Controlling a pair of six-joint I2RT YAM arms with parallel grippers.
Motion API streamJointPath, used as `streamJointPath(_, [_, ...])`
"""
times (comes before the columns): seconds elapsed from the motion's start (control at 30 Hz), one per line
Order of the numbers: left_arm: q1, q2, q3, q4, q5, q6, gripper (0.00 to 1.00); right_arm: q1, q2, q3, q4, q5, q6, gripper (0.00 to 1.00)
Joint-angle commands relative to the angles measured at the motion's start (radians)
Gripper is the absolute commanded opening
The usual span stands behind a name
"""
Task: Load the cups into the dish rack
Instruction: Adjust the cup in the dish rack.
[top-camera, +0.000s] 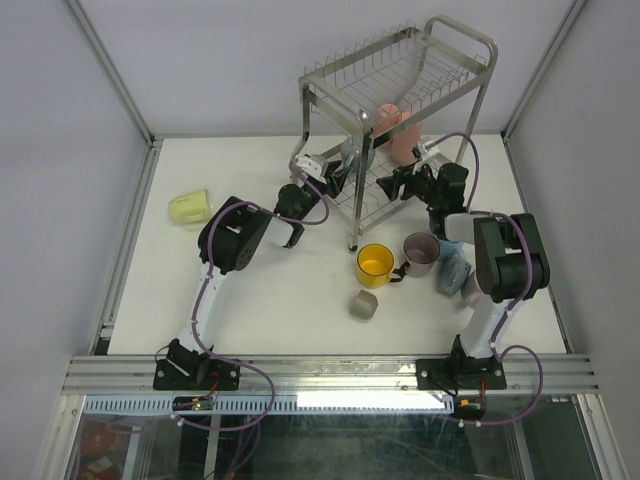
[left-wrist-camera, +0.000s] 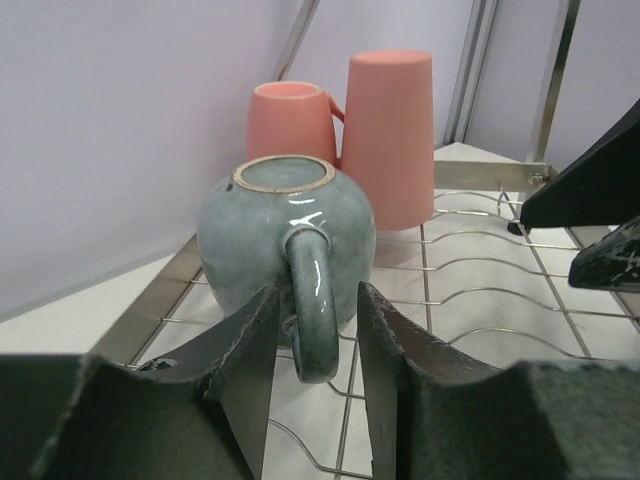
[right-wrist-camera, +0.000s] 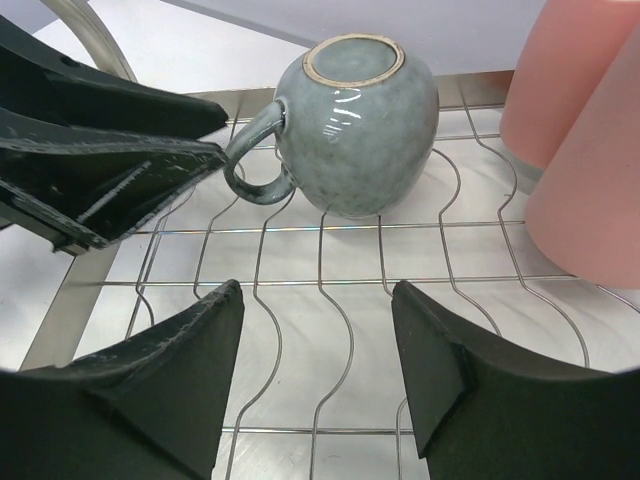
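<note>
Mouth-down on the lower tier of the dish rack (top-camera: 400, 60), the grey-blue mug (left-wrist-camera: 285, 240) is sitting with its unglazed base ring facing up and its long axis standing vertical. Its handle (left-wrist-camera: 312, 310) is pointing sideways out of the rack toward the left end effector (left-wrist-camera: 318, 290), whose two fingers (left-wrist-camera: 250, 350) are straddling the handle, spread a little, with a thin gap showing on each side of the loop.

Opposite it, the right end effector (right-wrist-camera: 318, 295) is hovering low over the tier's wires, spread wide and holding nothing, aiming at the side of the mug away from the handle.

Behind the grey-blue mug, two pink cups (left-wrist-camera: 390, 140) are standing side by side on the same tier, their axes vertical too.

Out on the surface (top-camera: 280, 290), in front of the rack, the yellow mug (top-camera: 375, 264) and the mauve mug (top-camera: 421, 252) are standing mouth-up next to each other. The small grey-beige mug (top-camera: 363, 305) is sitting just nearer the arms, and the pale green mug (top-camera: 189, 207) is lying on its side well off to the left.
</note>
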Motion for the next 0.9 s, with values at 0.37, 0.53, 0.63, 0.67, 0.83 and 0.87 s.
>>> streamJointPath(0.37, [0.009, -0.273, -0.299, 0.214, 0.009, -0.074, 0.5, -0.021, -0.218, -0.077, -0.1, -0.13, -0.19, 0.65])
streamJointPath(0.53, [0.009, -0.395, -0.449, 0.206, -0.014, -0.1, 0.54, -0.064, -0.314, -0.065, -0.294, -0.166, -0.279, 0.67])
streamJointPath(0.63, [0.009, -0.48, -0.543, 0.186, -0.018, -0.122, 0.57, -0.101, -0.376, -0.079, -0.365, -0.166, -0.279, 0.67])
streamJointPath(0.67, [0.009, -0.511, -0.571, 0.171, -0.011, -0.136, 0.57, -0.116, -0.398, -0.088, -0.376, -0.18, -0.371, 0.72])
streamJointPath(0.83, [0.009, -0.67, -0.675, 0.039, 0.034, -0.246, 0.65, -0.216, -0.433, -0.068, -0.401, -0.149, -0.282, 1.0])
streamJointPath(0.87, [0.01, -0.702, -0.69, 0.017, 0.042, -0.269, 0.68, -0.257, -0.416, -0.035, -0.448, -0.149, -0.282, 1.0])
